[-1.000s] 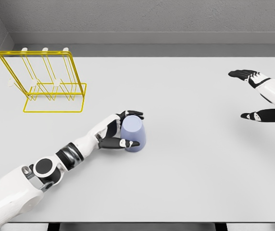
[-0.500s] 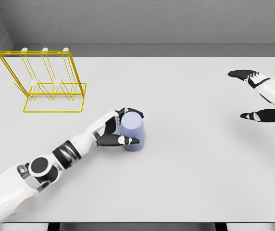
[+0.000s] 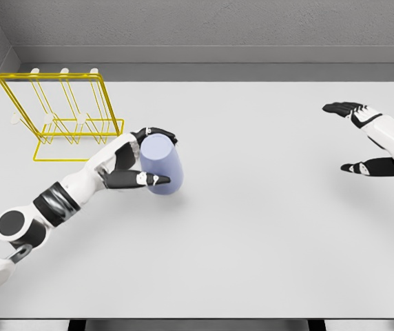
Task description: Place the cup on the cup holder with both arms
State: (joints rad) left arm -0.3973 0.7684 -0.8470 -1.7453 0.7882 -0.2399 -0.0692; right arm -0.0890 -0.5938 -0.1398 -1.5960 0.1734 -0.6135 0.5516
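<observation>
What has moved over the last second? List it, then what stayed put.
The left hand, fingers wrapped around the lavender cup throughout, carried it up and left across the table toward the yellow cup holder. The right hand barely shifted, open at the right edge. The holder did not move.

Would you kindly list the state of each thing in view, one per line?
Cup: held, tilted, near the rack.
Left hand: shut on the cup.
Right hand: open, holding nothing, at the right edge.
Rack: upright on the table, no cup on it.
</observation>
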